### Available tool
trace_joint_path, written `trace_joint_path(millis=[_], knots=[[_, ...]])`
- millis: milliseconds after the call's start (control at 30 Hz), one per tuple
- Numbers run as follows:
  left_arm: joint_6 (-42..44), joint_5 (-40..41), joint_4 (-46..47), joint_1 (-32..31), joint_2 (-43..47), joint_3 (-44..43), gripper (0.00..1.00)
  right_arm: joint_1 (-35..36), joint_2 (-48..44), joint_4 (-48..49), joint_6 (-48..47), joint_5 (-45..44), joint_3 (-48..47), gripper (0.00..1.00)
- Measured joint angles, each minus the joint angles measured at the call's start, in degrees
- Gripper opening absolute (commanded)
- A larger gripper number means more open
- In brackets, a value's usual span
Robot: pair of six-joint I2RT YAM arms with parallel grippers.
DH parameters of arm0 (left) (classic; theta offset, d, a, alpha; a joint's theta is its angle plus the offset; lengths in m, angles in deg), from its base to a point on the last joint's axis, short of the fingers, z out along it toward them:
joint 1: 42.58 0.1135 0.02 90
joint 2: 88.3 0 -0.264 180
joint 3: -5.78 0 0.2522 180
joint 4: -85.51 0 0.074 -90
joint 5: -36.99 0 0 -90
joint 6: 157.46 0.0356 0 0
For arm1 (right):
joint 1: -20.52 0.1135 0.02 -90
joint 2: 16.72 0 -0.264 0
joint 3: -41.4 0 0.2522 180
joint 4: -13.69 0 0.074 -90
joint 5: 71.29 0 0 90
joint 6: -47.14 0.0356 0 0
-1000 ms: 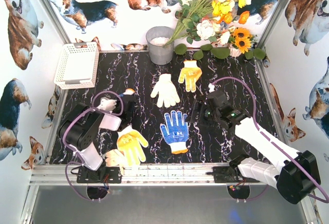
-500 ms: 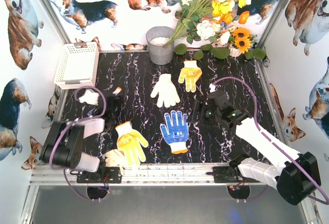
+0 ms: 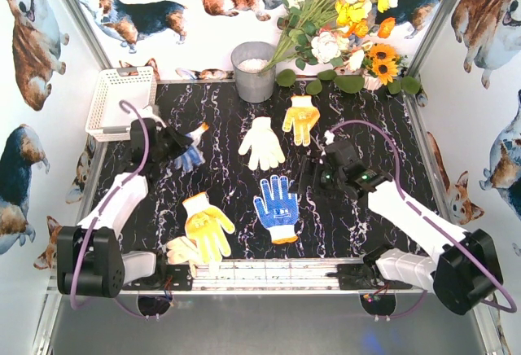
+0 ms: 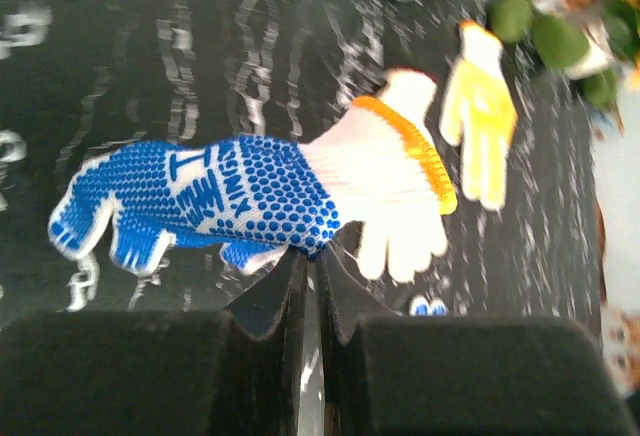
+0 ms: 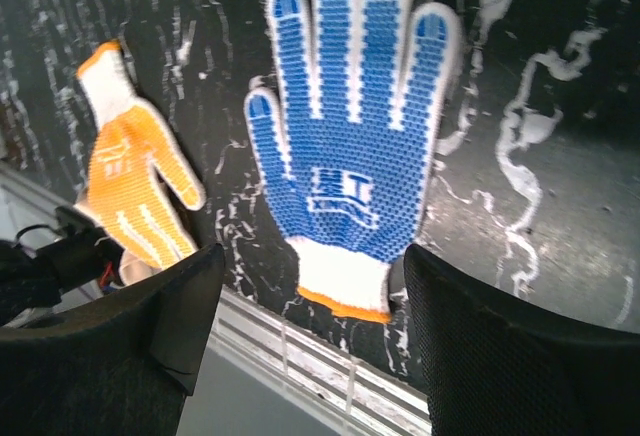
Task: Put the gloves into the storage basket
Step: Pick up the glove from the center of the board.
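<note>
My left gripper [image 3: 173, 145] is shut on a blue-dotted glove with a white, orange-edged cuff [image 3: 192, 147], held above the table just right of the white lattice storage basket [image 3: 122, 102]. In the left wrist view the fingers [image 4: 310, 261] pinch this glove [image 4: 210, 196] at its lower edge. My right gripper [image 3: 309, 177] is open and empty, just right of a blue glove [image 3: 277, 207]. The right wrist view shows that blue glove [image 5: 350, 146] lying flat beyond the open gripper [image 5: 312, 268]. A white glove [image 3: 262, 142] and two yellow gloves [image 3: 301, 119] [image 3: 208, 225] lie on the table.
A grey metal bucket [image 3: 254, 70] stands at the back, with a bunch of flowers [image 3: 342, 21] to its right. Another pale glove [image 3: 181, 249] lies at the front edge beside the left arm's base. Side walls close in the table.
My left arm has swung from the front left up and back toward the basket, carrying the blue-dotted glove. My right gripper has opened slightly wider.
</note>
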Motion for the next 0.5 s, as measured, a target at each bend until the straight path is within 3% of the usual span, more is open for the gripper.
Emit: trace_joint_path(millis=[200,500], knots=[[7.2,-13.6,-5.7,-6.1,-2.4,-8.2,0.00,0.0,2.5,5.9,-0.8,8.3,-1.2,0.90],[9.2,-28.9,-8.1,-19.2,-8.5,-15.8,0.00,5.4,2.5,9.8,-13.7,10.5,-8.6,0.93]])
